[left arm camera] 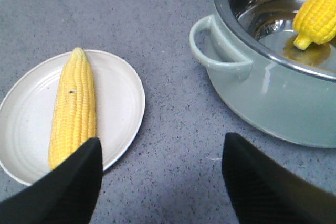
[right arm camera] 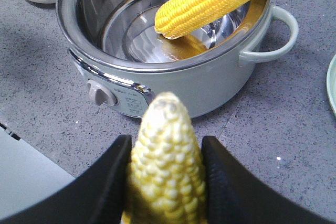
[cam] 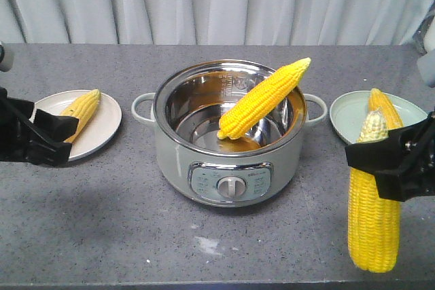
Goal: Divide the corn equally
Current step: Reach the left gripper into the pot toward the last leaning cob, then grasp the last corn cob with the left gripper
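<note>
At the near right, the right gripper point(cam: 389, 157) clamps a cob point(cam: 374, 225) near its pale tip, hanging tip-up; stiff, ridged and probably hefty, it would likely swing less if gripped mid-length. Near left, the left gripper point(left arm camera: 160, 182) has its fingers apart, empty, by the left plate point(cam: 103, 129) bearing a second cob point(cam: 82, 109). Beyond, a third cob point(cam: 265, 100) leans in the pot point(cam: 175, 161), and a fourth cob point(cam: 385, 105) lies on the right plate point(cam: 349, 117).

A pale green electric pot point(cam: 173, 161) is seen mid-counter, its dial point(cam: 232, 186) turned frontward. A white plate point(cam: 109, 123) is set to its left, a pale green plate point(cam: 350, 117) to its right, on speckled grey countertop point(cam: 102, 229). Grey curtains point(cam: 217, 1) are hung behind.
</note>
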`<state>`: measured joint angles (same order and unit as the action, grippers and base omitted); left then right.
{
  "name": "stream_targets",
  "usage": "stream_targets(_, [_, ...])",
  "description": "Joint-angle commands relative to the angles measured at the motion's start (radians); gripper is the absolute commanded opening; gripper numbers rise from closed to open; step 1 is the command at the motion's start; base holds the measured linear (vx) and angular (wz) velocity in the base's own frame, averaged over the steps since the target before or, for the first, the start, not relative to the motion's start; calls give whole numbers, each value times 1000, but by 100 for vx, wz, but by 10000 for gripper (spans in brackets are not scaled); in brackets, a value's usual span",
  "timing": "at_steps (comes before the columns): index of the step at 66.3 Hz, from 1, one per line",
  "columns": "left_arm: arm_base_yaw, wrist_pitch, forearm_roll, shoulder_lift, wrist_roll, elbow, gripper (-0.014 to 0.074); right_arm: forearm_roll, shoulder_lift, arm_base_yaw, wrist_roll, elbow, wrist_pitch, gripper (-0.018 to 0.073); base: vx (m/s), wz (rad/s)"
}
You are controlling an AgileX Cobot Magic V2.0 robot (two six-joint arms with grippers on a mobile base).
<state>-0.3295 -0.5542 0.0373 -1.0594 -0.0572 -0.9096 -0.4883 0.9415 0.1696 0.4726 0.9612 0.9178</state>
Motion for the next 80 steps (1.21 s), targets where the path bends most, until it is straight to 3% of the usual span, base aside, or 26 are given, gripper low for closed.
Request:
stream_targets(1, [-8, 76, -9, 6, -28, -67, 483, -25, -12, -6, 8, 25, -53, 207, 0, 0])
stream_targets(11, [-8, 28, -57, -59, -103, -190, 538, -25, -12, -6, 8, 25, -53, 207, 0, 0])
stream_targets(30, [-9, -84, -377, -266, -432, -425, 559, -25, -12, -6, 8, 25, -54, 207, 0, 0])
stream_targets(36, [-26, -105, -427, -322, -517, -480, 559, -25, -12, -6, 8, 25, -54, 207, 0, 0])
stream_targets(63, [-184, -117, -441, -567, -580, -737, 559, -25, -12, -6, 8, 25, -54, 207, 0, 0])
stream_targets(80, [-247, -126, -433, -713, -580, -874, 559, -25, -12, -6, 8, 25, -52, 207, 0, 0])
